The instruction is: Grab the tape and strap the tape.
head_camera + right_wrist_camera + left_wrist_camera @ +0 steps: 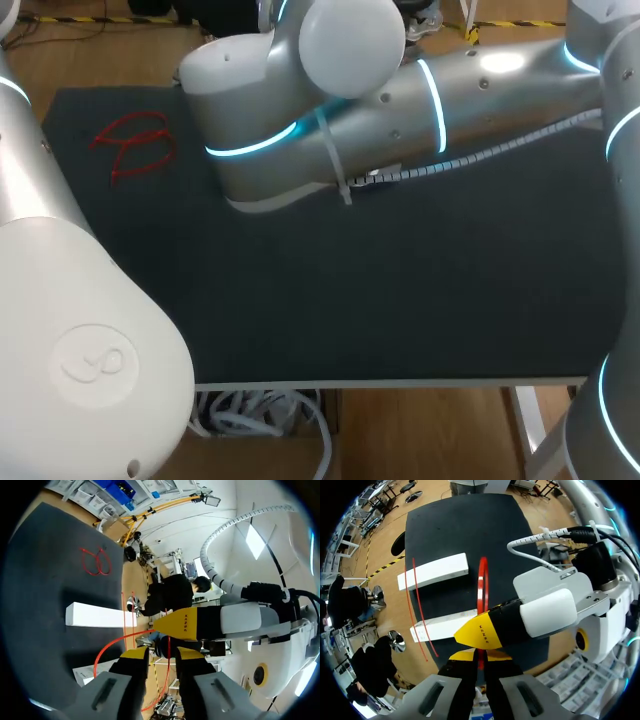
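A thin red tape (483, 580) runs upright from my left gripper (480, 656), which is shut on it above the dark mat. One yellow finger (481, 633) of my right gripper lies across just ahead of it. In the right wrist view the red tape (168, 645) passes through the gap of my right gripper (162, 655), whose fingers stand apart, open. The left arm's yellow fingertip (181, 624) sits right above it. The tape curves in a loop (107, 647) toward two white bars (435, 570) (440, 626). In the head view my right arm (400, 110) hides both grippers.
A bundle of spare red tapes (135, 145) lies on the dark mat (400, 290) at the far left. Another thin red tape (415, 600) lies across both white bars. My left arm's housing (70, 330) fills the near left corner.
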`<state>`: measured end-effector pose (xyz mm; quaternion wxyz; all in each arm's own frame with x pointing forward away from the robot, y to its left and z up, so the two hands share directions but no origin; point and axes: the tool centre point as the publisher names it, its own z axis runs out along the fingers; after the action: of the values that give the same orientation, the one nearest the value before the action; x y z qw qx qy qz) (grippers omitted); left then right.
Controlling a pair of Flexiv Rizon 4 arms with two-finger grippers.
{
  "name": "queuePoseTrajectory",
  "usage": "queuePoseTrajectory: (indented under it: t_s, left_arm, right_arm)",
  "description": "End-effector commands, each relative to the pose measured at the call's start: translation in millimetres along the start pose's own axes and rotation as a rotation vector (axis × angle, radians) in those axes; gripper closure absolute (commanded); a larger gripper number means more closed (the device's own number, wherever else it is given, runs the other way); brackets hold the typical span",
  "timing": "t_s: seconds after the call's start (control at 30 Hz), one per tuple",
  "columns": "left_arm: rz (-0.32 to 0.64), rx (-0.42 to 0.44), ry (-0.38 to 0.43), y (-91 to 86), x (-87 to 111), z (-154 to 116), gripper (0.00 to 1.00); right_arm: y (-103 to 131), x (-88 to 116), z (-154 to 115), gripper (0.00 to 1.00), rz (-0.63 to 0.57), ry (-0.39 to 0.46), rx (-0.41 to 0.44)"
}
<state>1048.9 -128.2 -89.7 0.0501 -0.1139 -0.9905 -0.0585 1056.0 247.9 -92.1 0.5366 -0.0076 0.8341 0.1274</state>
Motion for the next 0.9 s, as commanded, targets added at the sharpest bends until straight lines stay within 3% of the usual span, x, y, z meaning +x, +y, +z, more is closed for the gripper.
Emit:
queuePoseTrajectory:
  t_s: [0.03, 0.17, 0.23, 0.5, 0.6, 0.9]
  left_arm:
    - [0.001, -0.001, -0.001, 0.2, 0.4, 0.2, 1.0]
    - [0.001, -0.001, -0.001, 0.2, 0.4, 0.2, 1.0]
    - [0.001, -0.001, -0.001, 0.2, 0.4, 0.2, 1.0]
    - [0.001, -0.001, -0.001, 0.2, 0.4, 0.2, 1.0]
    - [0.001, -0.001, -0.001, 0.2, 0.4, 0.2, 1.0]
    - [0.001, -0.001, -0.001, 0.2, 0.4, 0.2, 1.0]
  right_arm:
    - [-1.6, 0.4, -5.5, 0.78, -0.001, 0.006, -0.006]
    - [0.5, 0.7, -9.1, 0.78, 0.002, 0.004, -0.016]
    - [2.0, 0.8, -11.4, 0.82, 0.004, 0.001, -0.02]
    - [11.3, 6.7, -21.0, 0.76, 0.003, 0.008, -0.054]
    - [12.9, 9.7, -26.6, 0.79, 0.011, 0.011, -0.066]
    - [1.8, 12.5, -43.3, 0.74, 0.034, -0.001, -0.071]
